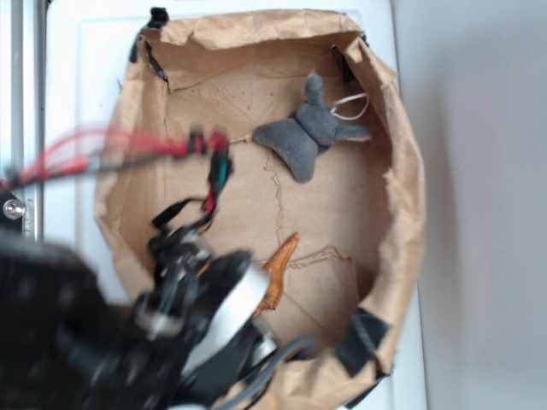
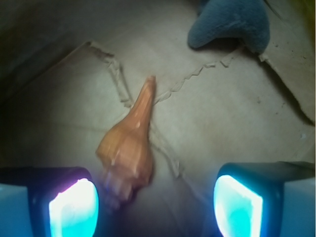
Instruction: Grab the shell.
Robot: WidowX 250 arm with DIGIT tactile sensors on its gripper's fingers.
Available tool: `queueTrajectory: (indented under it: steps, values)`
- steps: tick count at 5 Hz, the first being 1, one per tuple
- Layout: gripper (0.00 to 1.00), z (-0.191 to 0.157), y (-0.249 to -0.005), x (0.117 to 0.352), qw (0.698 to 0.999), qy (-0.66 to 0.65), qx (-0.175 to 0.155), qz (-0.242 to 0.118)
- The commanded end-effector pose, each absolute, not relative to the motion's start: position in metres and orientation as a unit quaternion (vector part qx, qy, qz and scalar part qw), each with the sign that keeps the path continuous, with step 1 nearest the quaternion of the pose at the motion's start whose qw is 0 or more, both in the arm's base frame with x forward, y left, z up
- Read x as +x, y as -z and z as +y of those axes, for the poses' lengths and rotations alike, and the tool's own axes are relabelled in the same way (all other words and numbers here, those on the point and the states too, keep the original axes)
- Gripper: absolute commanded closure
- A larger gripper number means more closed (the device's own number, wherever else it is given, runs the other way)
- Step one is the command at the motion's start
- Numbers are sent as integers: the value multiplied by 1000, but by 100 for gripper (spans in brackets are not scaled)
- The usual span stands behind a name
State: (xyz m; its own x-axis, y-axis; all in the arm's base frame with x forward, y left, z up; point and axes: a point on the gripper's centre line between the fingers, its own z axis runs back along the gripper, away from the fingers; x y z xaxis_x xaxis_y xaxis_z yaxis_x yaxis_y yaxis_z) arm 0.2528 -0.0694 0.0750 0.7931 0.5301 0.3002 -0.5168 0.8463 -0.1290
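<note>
Nearest my wrist camera, the gripper [image 2: 155,202] stands with its jaws spread wide and nothing between them, both glowing pads low in frame at 7 and 5 o'clock. I note the shell [image 2: 129,148] lying flat on the brown paper, its broad whorled end just beside the left pad [image 2: 73,207], though contact there is blurred and I cannot confirm it; its pointed tip aims toward 12 o'clock. From the exterior view, the shell [image 1: 279,272] rests on the floor of the paper-lined bin [image 1: 402,188], partly hidden under the arm. A grey plush toy [image 1: 309,134] lies well apart, at 1 o'clock from the shell.
</note>
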Motion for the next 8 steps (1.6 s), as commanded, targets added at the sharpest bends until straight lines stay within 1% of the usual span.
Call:
queueTrajectory:
  steps: [1,2,4,5,6,7,8]
  values:
    - [0,-76,-79,272,947,-282,-24,-154]
    - [0,-77,-80,269,947,-282,-19,-150]
    - [0,-63,-84,274,940,-304,-7,-152]
    - [100,-71,-80,280,938,-304,-4,-169]
    - [100,-74,-79,284,938,-303,-6,-171]
    - [63,-73,-78,286,938,-294,-13,-182]
    - [0,-73,-78,286,938,-294,-13,-182]
